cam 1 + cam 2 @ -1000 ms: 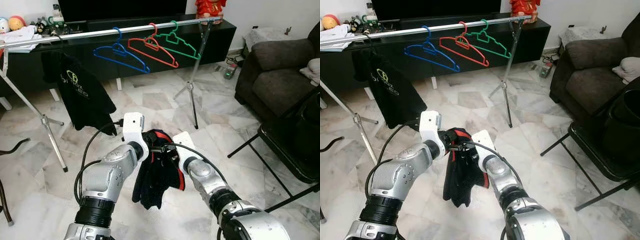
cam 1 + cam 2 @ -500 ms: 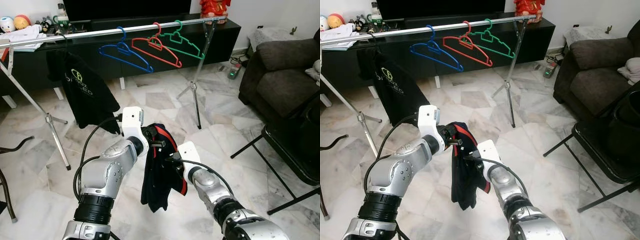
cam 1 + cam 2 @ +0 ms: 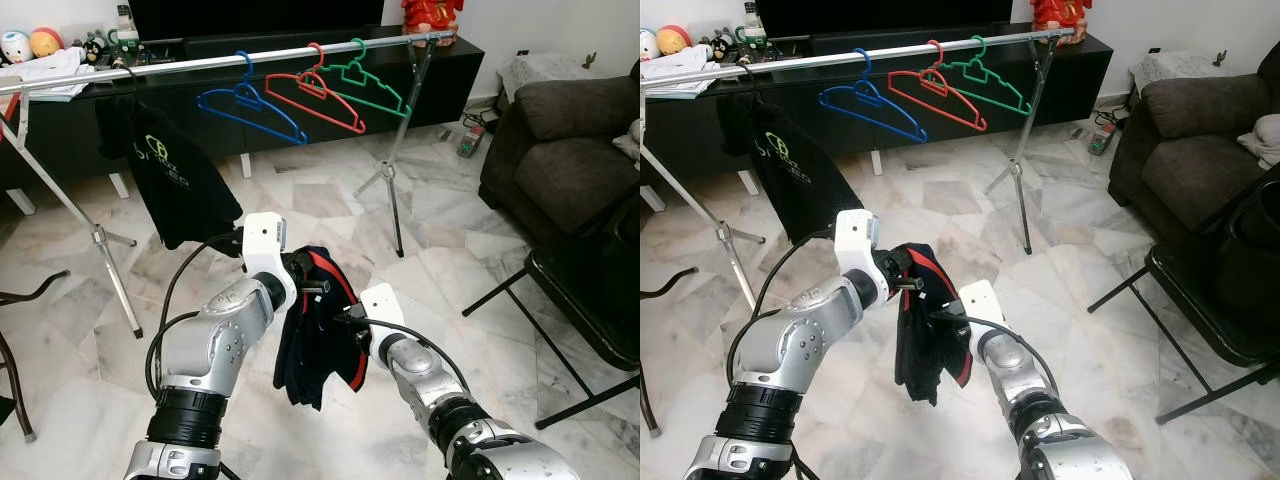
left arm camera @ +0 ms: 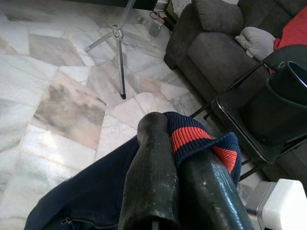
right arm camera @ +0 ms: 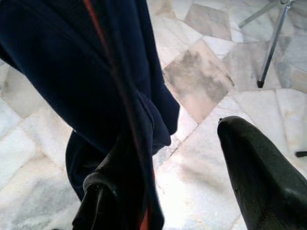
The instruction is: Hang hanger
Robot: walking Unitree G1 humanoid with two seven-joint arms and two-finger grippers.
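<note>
Out front at chest height: left gripper [image 3: 312,287] clamped on navy garment [image 3: 312,345], which hangs straight down. Right gripper [image 3: 345,320] parted beside the cloth. Rail [image 3: 200,66] well ahead and higher, running left to right; left arm nearer.

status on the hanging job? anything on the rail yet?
Done: a black shirt already hangs on the rail, beside three bare hangers. In hand: left gripper pinches a navy garment; right gripper is open around it. Left: getting it onto the rail.
</note>
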